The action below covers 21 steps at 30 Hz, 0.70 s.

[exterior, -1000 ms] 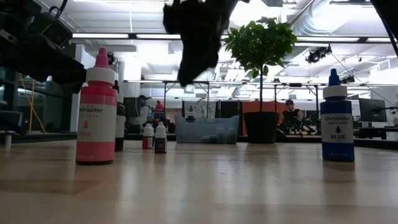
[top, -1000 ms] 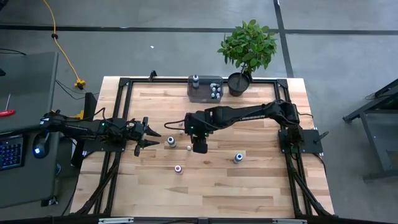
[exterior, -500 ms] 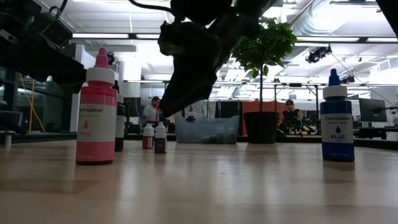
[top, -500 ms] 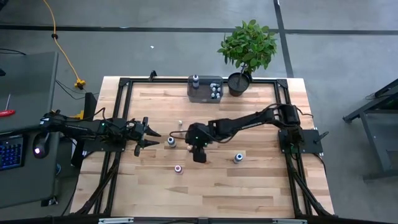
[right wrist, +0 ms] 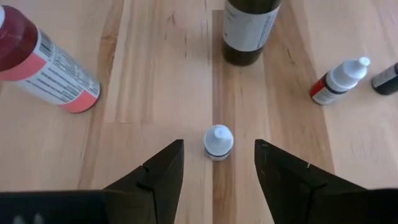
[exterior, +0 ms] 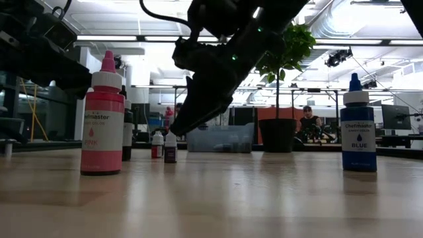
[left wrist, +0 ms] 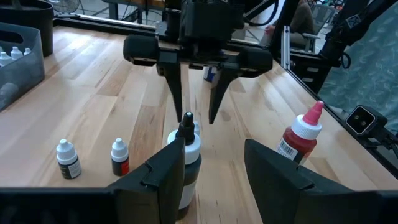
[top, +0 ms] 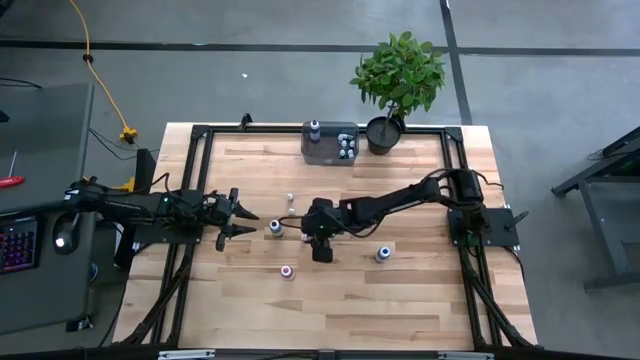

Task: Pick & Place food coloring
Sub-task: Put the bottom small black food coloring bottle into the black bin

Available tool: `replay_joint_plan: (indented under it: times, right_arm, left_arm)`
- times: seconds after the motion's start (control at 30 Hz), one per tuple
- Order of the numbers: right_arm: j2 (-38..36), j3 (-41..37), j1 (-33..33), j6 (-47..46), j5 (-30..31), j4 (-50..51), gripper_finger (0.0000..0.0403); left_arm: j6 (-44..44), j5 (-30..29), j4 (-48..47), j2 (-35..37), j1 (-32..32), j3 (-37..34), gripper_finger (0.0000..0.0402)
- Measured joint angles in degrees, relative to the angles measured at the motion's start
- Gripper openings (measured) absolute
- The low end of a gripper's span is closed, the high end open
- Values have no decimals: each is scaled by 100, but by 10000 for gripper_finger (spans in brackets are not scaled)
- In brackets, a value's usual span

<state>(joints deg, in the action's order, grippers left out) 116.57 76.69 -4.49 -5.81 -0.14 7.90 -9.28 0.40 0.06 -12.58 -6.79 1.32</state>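
Right pincer [right wrist: 217, 163] low at mid-table, fingers apart (left pincer [left wrist: 214, 165] likewise spread).

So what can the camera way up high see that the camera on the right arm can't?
Only the high view shows the leafy green potted plant, the grey rectangular tray with bottles in it, the small blue bottle, and the waiting left pincer at the table's left side.

Only the right wrist view shows, close up, the open right pincer straddling a tiny white-capped bottle standing upright.

Both show the light wooden table, the dark bottle with a white label and the pink-red bottle.
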Motion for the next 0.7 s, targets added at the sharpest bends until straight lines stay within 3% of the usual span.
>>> replay_joint_plan:
  times: [0.7]
  right_arm:
    - [192, 0, 11, -177, -11, -295, 186]
  left_arm:
    - [0, 0, 1, 0, 0, 0, 163]
